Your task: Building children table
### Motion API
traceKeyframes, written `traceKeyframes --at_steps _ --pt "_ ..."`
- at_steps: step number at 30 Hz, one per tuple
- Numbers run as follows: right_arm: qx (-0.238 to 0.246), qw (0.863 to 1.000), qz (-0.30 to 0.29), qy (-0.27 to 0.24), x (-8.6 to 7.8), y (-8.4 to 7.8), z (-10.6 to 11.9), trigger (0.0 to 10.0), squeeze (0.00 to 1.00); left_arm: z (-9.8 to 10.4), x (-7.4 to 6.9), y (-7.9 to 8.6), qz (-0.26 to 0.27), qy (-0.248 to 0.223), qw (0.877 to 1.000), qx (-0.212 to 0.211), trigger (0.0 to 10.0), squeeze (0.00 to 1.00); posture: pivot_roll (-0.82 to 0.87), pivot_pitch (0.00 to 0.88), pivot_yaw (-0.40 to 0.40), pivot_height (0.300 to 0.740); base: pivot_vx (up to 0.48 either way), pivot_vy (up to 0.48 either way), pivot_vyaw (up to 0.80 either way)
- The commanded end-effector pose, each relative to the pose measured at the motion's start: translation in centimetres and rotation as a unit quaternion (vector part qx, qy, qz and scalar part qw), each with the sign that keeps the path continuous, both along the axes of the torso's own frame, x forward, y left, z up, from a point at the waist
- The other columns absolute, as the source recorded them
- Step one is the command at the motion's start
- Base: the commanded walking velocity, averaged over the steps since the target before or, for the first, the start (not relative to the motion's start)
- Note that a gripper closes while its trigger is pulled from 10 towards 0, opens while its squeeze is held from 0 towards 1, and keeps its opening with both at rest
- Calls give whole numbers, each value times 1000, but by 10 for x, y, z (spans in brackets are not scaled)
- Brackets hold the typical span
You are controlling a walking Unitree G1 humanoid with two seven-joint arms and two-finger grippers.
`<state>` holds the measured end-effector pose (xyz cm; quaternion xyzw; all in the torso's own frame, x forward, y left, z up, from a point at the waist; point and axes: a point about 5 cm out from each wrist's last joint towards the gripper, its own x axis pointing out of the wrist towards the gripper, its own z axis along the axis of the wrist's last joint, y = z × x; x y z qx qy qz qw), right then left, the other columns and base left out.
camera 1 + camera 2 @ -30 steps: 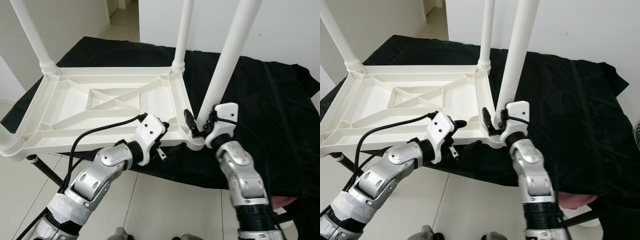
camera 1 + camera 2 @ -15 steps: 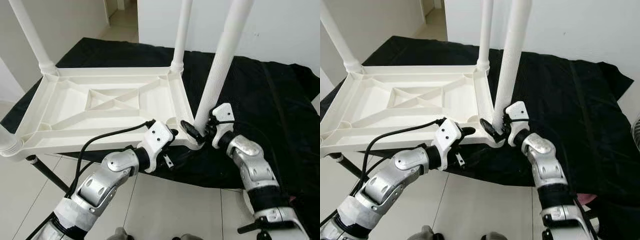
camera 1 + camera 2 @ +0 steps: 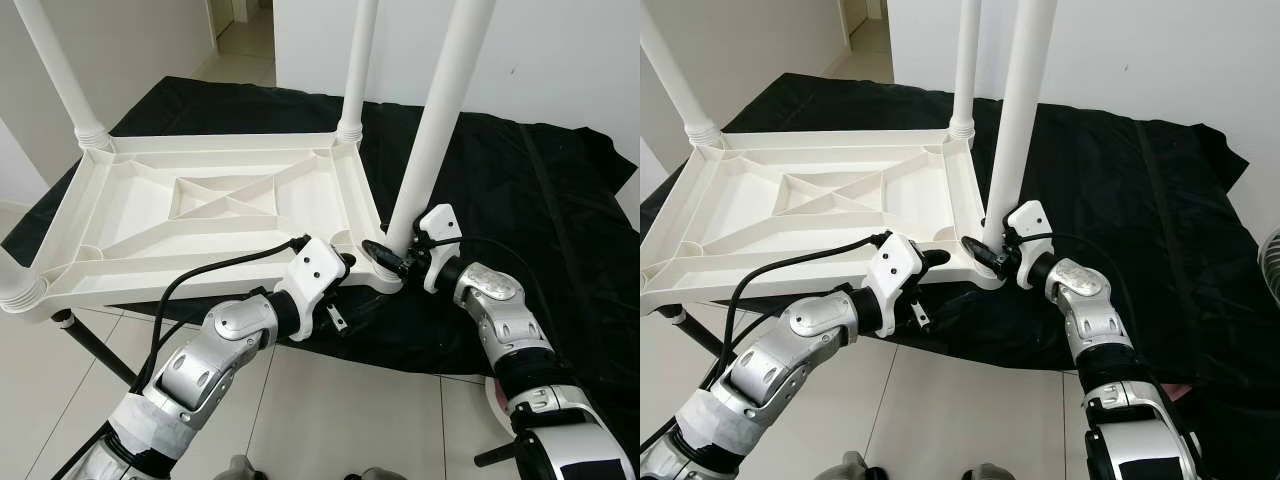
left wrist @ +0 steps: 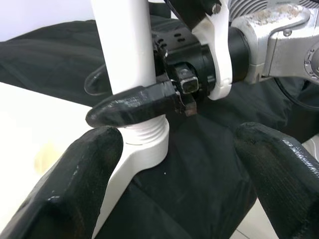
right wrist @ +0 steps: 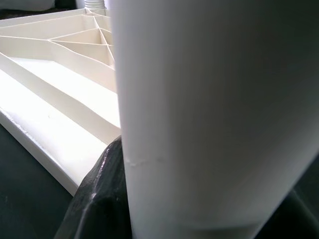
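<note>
A white plastic table top (image 3: 200, 262) lies upside down on a black cloth (image 3: 540, 200), its ribbed underside facing up. White legs stand at the far left corner (image 3: 60, 70) and the far right corner (image 3: 357, 60). The near right leg (image 3: 435, 120) stands in its corner socket (image 4: 144, 144). My right gripper (image 3: 393, 258) is shut on this leg just above the threaded collar; the leg (image 5: 199, 114) sits close between its fingers. My left gripper (image 4: 179, 144) is open at the table's front edge, facing that same corner, one finger (image 4: 75, 184) close beside the socket.
The cloth-covered surface stops just in front of the table top, with tiled floor (image 3: 330, 410) below. A black stand leg (image 3: 95, 345) slants down at the left. Another leg collar (image 3: 20, 290) shows at the near left corner. White walls stand behind.
My right arm has swung out to the right with its gripper staying on the leg, and the leg now stands straighter. My left gripper has shifted right toward the corner socket.
</note>
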<state>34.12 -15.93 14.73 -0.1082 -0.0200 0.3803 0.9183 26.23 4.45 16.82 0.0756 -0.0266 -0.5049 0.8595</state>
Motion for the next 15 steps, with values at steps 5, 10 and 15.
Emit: traceKeyframes --at_steps 5,10,15 --pt "-3 1000 4 22 -3 3 -14 9647 0 -3 0 0 -20 5 1000 14 10000 0 -62 37 3 740 0 0 0" --pt "19 999 -30 30 -7 4 -16 10000 0 -3 -1 0 -20 7 1000 13 10000 0 -61 40 1 740 0 0 0" --pt "44 995 -81 28 -11 5 -15 10000 0 -5 -2 0 -20 9 1000 13 10000 0 -66 44 -1 740 0 0 0"
